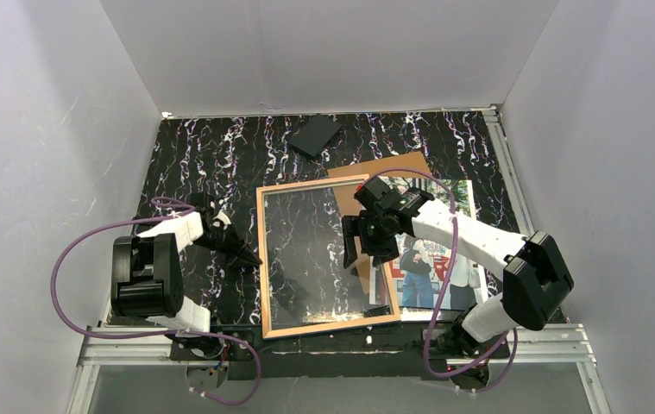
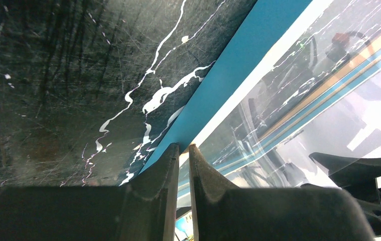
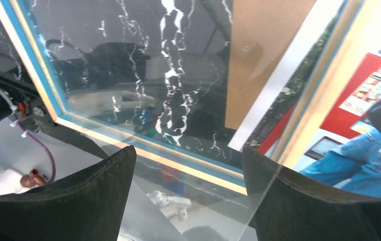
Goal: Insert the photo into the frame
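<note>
The frame (image 1: pixel 330 326) lies in the middle of the black marbled tabletop (image 1: pixel 211 155), tan wood face up, and the marbling shows through its glass. The photo (image 1: pixel 423 280) is not inside it. It lies picture side up along the frame's right side. In the right wrist view its white left margin and a strip of the print show through the glass, so that edge reaches under the frame's right rail, while the rest of the print lies outside the frame. A brown backing board (image 1: pixel 393 166) sticks out past the frame's far right corner, partly beneath both the frame and the photo. A small black slab (image 1: pixel 315 135) sits well beyond the frame's far edge, apart from everything else. The left gripper (image 1: pixel 246 253) meets the frame at the middle of its left rail. In the left wrist view its fingers (image 2: pixel 170 170) are drawn almost together, with only a thin slit between them. The frame's blue edge runs straight into that slit, so they appear to pinch the rail. The right gripper (image 1: pixel 365 257) hangs over the frame's right rail, above the glass. Its fingers (image 3: pixel 103 191) are spread wide with nothing held between them, and the frame's near corner and glass show below the gap.
</note>
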You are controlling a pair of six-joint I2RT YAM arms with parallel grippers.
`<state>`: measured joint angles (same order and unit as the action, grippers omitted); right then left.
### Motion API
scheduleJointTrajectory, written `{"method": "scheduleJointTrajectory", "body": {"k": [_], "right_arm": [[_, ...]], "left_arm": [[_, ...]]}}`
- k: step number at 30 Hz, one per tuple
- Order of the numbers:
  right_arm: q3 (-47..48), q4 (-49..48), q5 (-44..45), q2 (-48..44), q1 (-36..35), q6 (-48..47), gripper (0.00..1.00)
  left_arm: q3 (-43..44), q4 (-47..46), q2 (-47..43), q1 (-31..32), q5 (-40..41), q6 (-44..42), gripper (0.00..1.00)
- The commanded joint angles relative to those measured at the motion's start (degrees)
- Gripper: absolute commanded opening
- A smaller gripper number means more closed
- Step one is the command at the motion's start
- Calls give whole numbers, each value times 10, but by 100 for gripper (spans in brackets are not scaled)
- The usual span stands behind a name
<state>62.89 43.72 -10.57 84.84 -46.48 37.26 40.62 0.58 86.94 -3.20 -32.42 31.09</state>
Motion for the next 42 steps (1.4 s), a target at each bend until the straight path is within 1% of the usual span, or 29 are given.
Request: {"method": "scheduleJointTrajectory", "body": {"k": [1,11,19,23,25,29,32,37,42], "right_arm": [[41,57,67,10,-10,-8,85],[79,87,100,45,-54,-20,88],[142,195,245,116,-95,-20,89],[166,233,280,152,-108,-17,90],[165,224,271,155,-111,-19,90],[149,187,218,142,-112,-25,90],[147,174,204,137,-114,-28,90],[155,191,223,141,-117,-30,90],[148,180,225,130,-116,-27,90]], "left_arm": [[-9,65,20,6,23,-8,10],[-7,67,22,6,22,-9,10],[-6,70,21,7,24,-9,10],[-5,72,23,7,25,-11,10],[-4,72,23,7,26,-10,9],[-4,74,23,7,26,-12,9],[-3,74,24,7,27,-11,9],[-3,74,25,7,26,-11,9],[-2,75,26,7,26,-11,9]]}}
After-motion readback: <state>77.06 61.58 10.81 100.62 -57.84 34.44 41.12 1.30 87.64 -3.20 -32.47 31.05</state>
